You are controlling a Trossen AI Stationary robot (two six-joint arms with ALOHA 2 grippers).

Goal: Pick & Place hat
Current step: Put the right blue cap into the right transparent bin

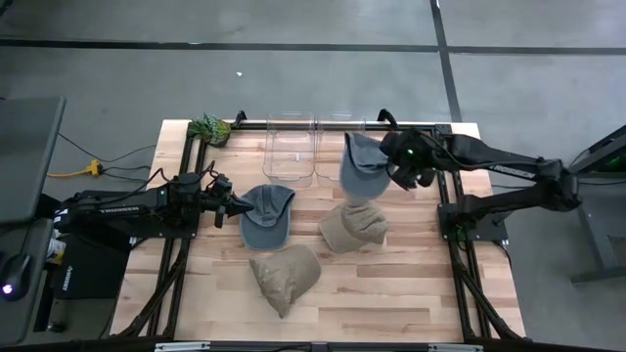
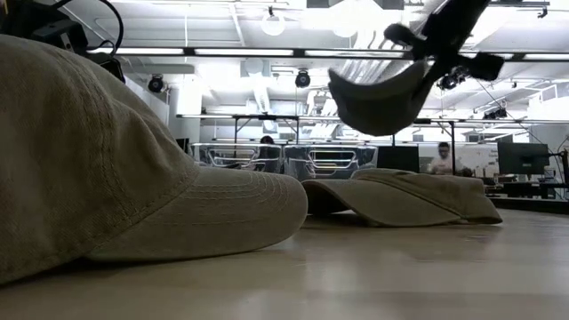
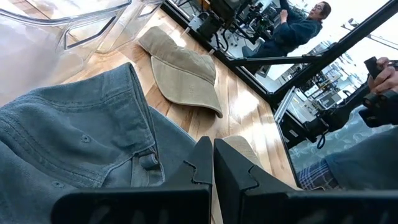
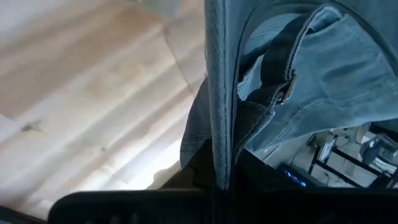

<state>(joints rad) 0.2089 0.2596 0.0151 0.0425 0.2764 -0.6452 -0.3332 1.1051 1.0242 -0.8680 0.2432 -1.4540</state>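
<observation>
Right gripper: clamped on blue cap, held aloft, bin just beside it toward the left arm. Left gripper: fingers together, empty, beside second blue cap lying on the table.

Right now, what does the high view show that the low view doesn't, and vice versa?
High view only: the left tool at the edge of the blue-grey cap lying on the table, the two clear bins seen from above, and a green object at the far left corner.
Low view only: the room behind, with a person at a desk.
Both: the blue-grey cap held in the air by the right arm, and two tan caps, one near the front and one mid-table.
</observation>
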